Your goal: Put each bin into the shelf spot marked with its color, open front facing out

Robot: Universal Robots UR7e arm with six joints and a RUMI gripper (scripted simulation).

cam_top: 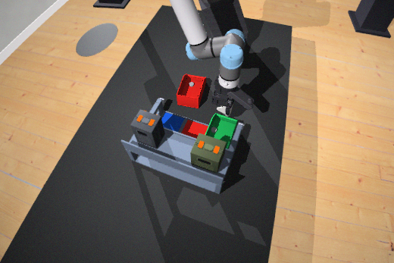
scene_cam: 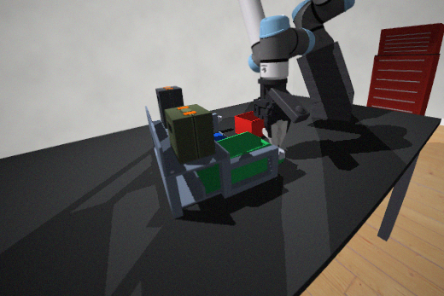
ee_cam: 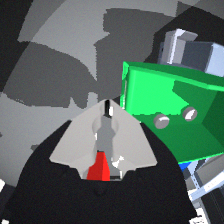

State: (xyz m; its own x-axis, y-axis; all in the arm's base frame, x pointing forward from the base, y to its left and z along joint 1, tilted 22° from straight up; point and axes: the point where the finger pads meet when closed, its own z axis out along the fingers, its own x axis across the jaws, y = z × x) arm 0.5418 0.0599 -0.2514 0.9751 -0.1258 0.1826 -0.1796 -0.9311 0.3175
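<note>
A green bin (cam_top: 223, 127) (scene_cam: 243, 143) (ee_cam: 170, 110) sits tilted at the right end of the grey shelf (cam_top: 178, 164) (scene_cam: 171, 180), with its near rim sticking out toward the arm. Two grey parts (ee_cam: 161, 120) lie inside it. My gripper (cam_top: 227, 111) (scene_cam: 277, 133) (ee_cam: 107, 100) is shut with nothing in it. It hangs low, just beside the green bin's outer rim. A red bin (cam_top: 191, 91) (scene_cam: 248, 124) with a grey part (cam_top: 192, 83) stands on the table behind the shelf. A blue mark (cam_top: 172, 123) and a red mark (cam_top: 194, 128) show on the shelf floor.
A dark grey box (cam_top: 147, 129) (scene_cam: 169, 96) and an olive box (cam_top: 207, 154) (scene_cam: 190, 130), both with orange clips, stand on the shelf's top board. The arm's base rises at the far end of the black table (cam_top: 95, 194). A red cabinet (scene_cam: 406, 69) stands beyond the table.
</note>
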